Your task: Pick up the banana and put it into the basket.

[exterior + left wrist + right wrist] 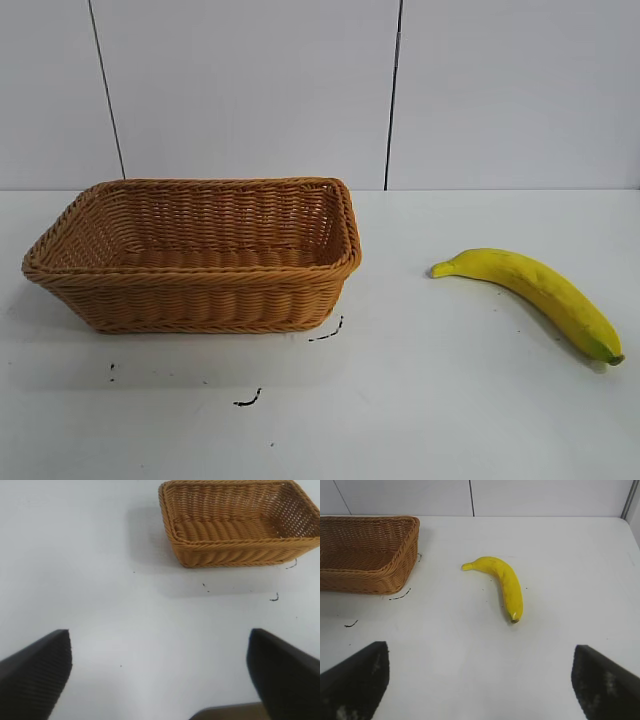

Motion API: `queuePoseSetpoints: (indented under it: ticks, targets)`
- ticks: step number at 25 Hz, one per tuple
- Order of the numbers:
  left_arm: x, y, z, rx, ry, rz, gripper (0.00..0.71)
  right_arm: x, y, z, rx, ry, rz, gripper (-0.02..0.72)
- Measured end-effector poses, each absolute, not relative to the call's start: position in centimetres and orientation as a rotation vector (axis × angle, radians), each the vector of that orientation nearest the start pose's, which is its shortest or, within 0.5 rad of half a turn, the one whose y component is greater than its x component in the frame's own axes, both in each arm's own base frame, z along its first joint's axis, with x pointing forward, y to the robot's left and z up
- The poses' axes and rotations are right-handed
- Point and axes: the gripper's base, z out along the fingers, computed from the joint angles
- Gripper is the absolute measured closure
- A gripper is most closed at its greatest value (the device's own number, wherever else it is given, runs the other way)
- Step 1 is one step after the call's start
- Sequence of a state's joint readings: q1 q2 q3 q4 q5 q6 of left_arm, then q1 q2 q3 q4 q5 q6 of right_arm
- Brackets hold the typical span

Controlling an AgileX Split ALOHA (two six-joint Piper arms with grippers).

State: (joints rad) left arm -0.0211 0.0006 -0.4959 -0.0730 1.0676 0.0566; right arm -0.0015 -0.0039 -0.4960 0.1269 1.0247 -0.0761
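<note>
The yellow banana [535,293] lies flat on the white table at the right, its stem toward the basket and its dark tip toward the front right. The tan woven basket [200,295] stands empty at the left. Neither gripper shows in the exterior view. My right gripper [480,675] is open and empty, well short of the banana [502,582], which lies ahead of it, with the basket [370,577] off to one side. My left gripper [160,672] is open and empty over bare table, with the basket [235,555] some way ahead.
Small dark marks [247,400] dot the table in front of the basket. A white panelled wall [320,90] with two dark vertical seams stands behind the table.
</note>
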Motion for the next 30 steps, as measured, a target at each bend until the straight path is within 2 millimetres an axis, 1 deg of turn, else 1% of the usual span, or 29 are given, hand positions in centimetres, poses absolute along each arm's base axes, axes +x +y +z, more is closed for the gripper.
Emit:
queuePoseSetpoints:
  ticks: [12, 14, 16, 19, 24, 26, 30]
  targets:
    - [-0.5, -0.6, 27.6, 0.083, 2.053, -0.064, 0.020, -0.3, 1.0, 28.0, -0.078, 2.011, 0.097, 0.011]
    - [-0.5, -0.6, 27.6, 0.083, 2.053, -0.064, 0.020, 0.3, 0.9, 28.4, -0.078, 2.056, 0.094, 0.011]
    - [-0.5, -0.6, 27.6, 0.083, 2.053, -0.064, 0.020, 1.4, 0.8, 29.2, -0.078, 2.126, 0.079, 0.011]
    - [-0.5, -0.6, 27.6, 0.083, 2.053, -0.064, 0.020, 3.8, 0.7, 30.6, -0.080, 2.279, 0.069, 0.011]
    - [-0.5, -0.6, 27.6, 0.083, 2.053, -0.064, 0.020, 9.4, 0.7, 32.1, -0.100, 2.577, 0.076, 0.011]
    - [-0.5, -0.6, 27.6, 0.083, 2.053, -0.064, 0.020, 11.7, 0.7, 32.5, -0.141, 2.642, 0.067, 0.011]
    - [-0.5, -0.6, 27.6, 0.083, 2.053, -0.064, 0.020, 16.3, 0.6, 32.4, -0.206, 2.755, 0.064, 0.011]
